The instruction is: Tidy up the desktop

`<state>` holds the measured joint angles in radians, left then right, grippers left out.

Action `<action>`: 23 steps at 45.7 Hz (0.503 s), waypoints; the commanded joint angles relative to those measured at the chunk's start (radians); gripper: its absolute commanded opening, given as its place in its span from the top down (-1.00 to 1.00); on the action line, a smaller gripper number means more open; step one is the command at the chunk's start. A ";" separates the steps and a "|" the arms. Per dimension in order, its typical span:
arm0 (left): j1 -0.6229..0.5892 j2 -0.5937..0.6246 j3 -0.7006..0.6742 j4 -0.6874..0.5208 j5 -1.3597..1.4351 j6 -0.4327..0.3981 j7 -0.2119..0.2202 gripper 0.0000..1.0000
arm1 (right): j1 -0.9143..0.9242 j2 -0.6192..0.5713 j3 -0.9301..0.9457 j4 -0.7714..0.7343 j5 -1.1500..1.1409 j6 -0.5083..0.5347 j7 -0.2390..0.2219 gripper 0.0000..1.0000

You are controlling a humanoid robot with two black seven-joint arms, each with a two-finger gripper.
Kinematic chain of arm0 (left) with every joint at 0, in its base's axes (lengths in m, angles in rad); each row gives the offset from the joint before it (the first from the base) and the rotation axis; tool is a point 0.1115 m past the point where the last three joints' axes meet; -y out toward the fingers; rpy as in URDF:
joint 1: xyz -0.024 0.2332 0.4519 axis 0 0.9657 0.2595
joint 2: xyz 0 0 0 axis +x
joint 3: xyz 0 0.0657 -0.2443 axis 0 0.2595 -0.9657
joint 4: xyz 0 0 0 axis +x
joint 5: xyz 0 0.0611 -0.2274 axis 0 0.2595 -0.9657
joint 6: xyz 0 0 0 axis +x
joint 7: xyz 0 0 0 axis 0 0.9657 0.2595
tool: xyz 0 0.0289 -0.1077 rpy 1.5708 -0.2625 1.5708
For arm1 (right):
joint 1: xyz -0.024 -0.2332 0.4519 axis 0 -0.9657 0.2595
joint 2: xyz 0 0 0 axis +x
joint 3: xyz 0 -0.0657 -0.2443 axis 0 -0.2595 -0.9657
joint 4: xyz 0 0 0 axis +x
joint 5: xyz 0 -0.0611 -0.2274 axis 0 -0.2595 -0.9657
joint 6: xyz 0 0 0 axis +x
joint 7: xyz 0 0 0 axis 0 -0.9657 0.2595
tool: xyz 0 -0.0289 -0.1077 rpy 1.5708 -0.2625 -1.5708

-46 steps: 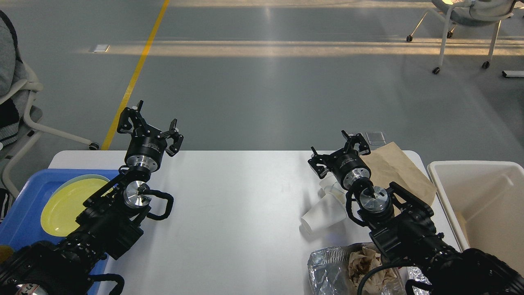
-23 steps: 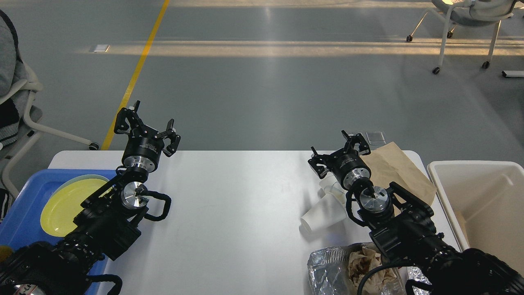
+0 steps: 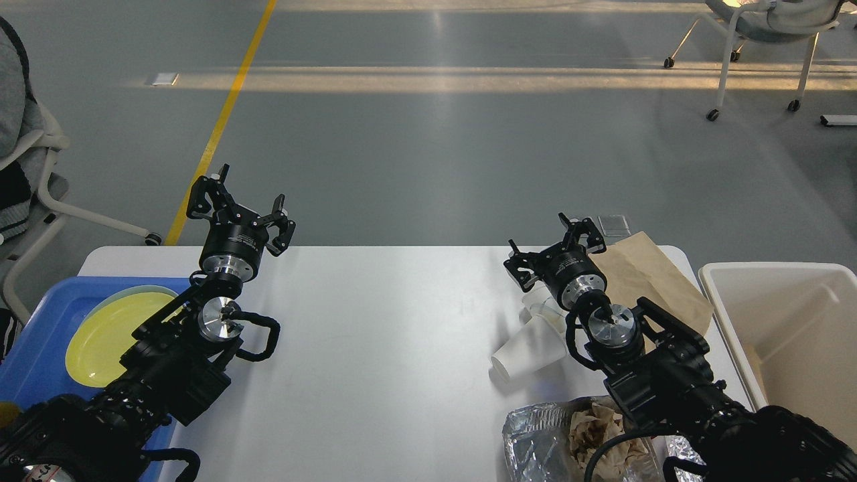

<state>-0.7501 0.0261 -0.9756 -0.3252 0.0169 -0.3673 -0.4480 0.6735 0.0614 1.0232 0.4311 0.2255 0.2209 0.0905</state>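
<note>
Left gripper (image 3: 240,211) has barely moved lately, jaws spread wide, nothing held. Right gripper (image 3: 554,251) hasn't budged above the cups (image 3: 529,345), jaws open and empty, so the worktop (image 3: 388,335) looks untidied so far.

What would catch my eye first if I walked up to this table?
Probably the two black arms reaching over the white desktop, the left gripper and right gripper both open and empty. Next, the litter at the right: a tipped white paper cup, crumpled foil and a brown paper bag.
</note>
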 commanded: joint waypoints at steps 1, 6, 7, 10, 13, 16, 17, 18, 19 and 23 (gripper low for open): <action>0.000 0.000 0.000 0.000 0.000 -0.001 0.000 -1.00 | 0.000 0.000 0.000 0.000 0.000 0.000 0.000 -1.00; 0.000 0.000 0.000 0.000 0.000 0.001 0.000 -1.00 | 0.000 0.000 0.000 0.000 0.000 0.000 0.000 -1.00; 0.000 0.000 0.000 0.000 0.000 0.001 0.000 -1.00 | 0.000 0.000 0.000 0.000 0.000 0.000 0.000 -1.00; 0.000 0.000 0.000 0.000 0.000 0.001 0.000 -1.00 | 0.000 0.000 0.000 0.000 0.000 0.000 0.000 -1.00; 0.000 0.000 0.000 0.000 0.000 -0.001 0.000 -1.00 | 0.000 0.000 0.000 0.000 0.000 0.000 0.000 -1.00; 0.000 0.000 0.000 0.000 0.000 0.001 0.000 -1.00 | 0.001 -0.002 -0.020 0.001 -0.003 0.000 0.000 -1.00; 0.000 0.000 0.000 0.000 0.000 -0.001 0.000 -1.00 | 0.001 -0.002 -0.023 0.001 -0.003 0.000 0.000 -1.00; 0.000 0.000 0.000 0.000 0.000 0.001 0.000 -1.00 | 0.001 -0.002 -0.023 0.001 -0.002 0.000 0.000 -1.00; 0.000 0.000 0.000 0.000 0.000 0.001 0.000 -1.00 | 0.003 -0.002 -0.023 0.001 -0.002 0.000 0.000 -1.00; 0.000 0.000 0.000 0.000 0.000 -0.001 0.000 -1.00 | 0.001 -0.002 -0.025 0.001 -0.002 0.000 0.000 -1.00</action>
<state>-0.7501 0.0261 -0.9756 -0.3252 0.0169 -0.3672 -0.4480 0.6760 0.0600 1.0016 0.4311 0.2235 0.2209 0.0905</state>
